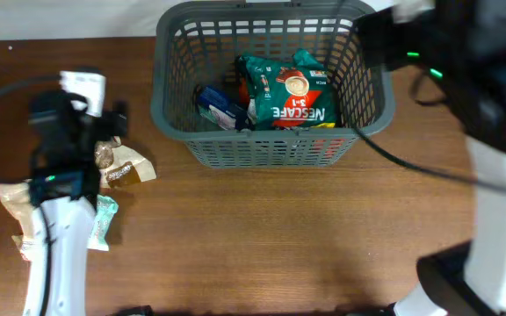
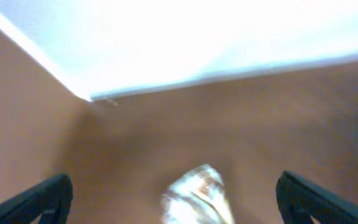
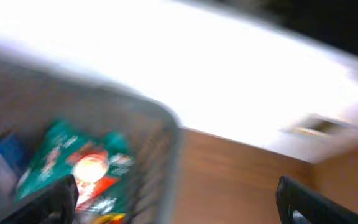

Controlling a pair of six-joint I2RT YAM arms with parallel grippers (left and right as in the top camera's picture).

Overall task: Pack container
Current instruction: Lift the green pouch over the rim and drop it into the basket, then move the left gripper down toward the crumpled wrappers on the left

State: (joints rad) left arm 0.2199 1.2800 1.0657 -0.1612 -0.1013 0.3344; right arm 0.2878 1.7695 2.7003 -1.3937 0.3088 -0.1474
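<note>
The container (image 1: 172, 105) is sitting at the far middle of the wooden table (image 1: 262, 237), with its far rim reaching the table's far edge by the white backdrop. Inside it, a green Nescafe packet (image 1: 288, 92) is leaning across the right half. A blue packet (image 1: 218, 105) is lying just left of it, touching it.

A broad band of bare wood is running along the near side of the container, from the middle to the right.

The left gripper (image 2: 173, 186) is hanging over a cluster of loose packets near the table's left edge. Its jaws are standing wide apart, and a pale crinkled packet (image 2: 197, 196) is lying between them, clear of both fingers. In the overhead view, a beige packet (image 1: 130, 169) is lying just right of that arm. A teal-and-white packet (image 1: 104, 219) is showing nearer, partly under the arm.

The right gripper (image 3: 176, 193) is hovering above the container's far right corner. Its view is blurred, but its jaws are apart and holding nothing, with the container's rim below them.
</note>
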